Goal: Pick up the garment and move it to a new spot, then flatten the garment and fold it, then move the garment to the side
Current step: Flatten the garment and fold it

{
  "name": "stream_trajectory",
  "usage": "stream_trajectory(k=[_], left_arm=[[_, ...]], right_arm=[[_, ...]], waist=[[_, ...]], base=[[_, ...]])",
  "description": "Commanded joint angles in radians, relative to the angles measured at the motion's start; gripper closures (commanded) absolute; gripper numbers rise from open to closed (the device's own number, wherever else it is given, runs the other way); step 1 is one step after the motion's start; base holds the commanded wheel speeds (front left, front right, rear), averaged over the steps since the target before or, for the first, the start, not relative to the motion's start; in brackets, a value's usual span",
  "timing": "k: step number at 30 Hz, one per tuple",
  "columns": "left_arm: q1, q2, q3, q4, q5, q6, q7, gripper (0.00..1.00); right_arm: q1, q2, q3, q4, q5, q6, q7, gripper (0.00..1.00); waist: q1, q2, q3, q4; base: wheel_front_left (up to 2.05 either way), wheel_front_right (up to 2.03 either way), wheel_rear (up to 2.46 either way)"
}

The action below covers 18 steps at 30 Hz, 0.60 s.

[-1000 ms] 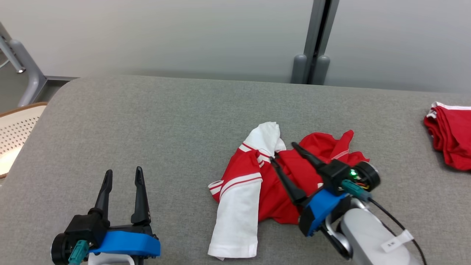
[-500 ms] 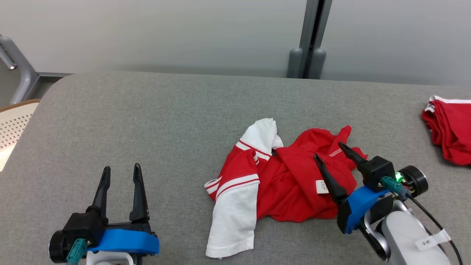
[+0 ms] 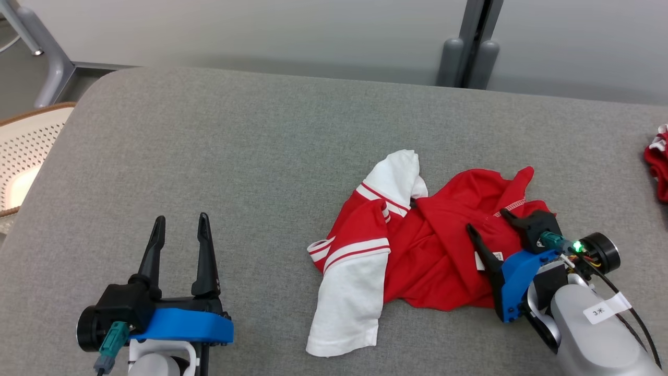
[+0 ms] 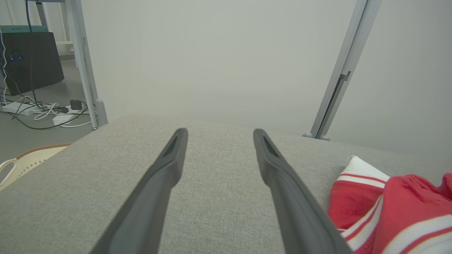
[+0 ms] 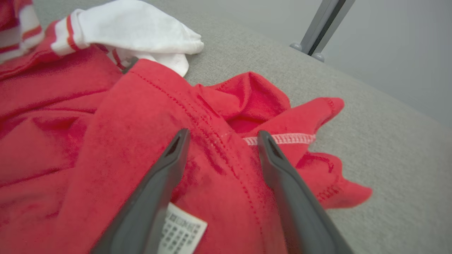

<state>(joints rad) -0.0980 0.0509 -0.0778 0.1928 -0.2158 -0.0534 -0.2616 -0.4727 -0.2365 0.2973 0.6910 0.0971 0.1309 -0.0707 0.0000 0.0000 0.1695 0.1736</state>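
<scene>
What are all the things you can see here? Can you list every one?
Crumpled red jersey with white sleeves: one, red and white, middle of the pad.
Small white printed label: one, white, on the jersey.
Bunched red cloth: one, red with white trim, the pad's far right edge.
Grey fabric-covered pad: one, grey, under the clothes.
Cream perforated basket: one, cream with a brown rim, left of the pad.
Grey metal post: one, grey, behind the pad.
Left gripper: one, dark fingers, blue mount, open over bare pad.
Right gripper: one, same colours, open at the jersey's right part.
</scene>
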Motion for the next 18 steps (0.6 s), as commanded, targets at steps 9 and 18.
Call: stream_trajectory(k=[9,18], left_arm=[[-0.03,-0.001,-0.006,0.002,-0.011,0.004,-0.005,0.0],[-0.039,-0.001,-0.007,0.008,-0.02,0.01,-0.005,0.0]], right_arm=[[-0.095,-0.002,0.064,0.154,0.038,0.0,-0.041,1.0],[-0.276,-0.043,0.005,0.215,0.052,0.0,-0.132,1.0]], waist=[[0.0,0.0,0.034,0.031],[0.0,0.0,0.037,0.028]], base=[[0.0,0.0,0.0],[0.0,0.0,0.0]])
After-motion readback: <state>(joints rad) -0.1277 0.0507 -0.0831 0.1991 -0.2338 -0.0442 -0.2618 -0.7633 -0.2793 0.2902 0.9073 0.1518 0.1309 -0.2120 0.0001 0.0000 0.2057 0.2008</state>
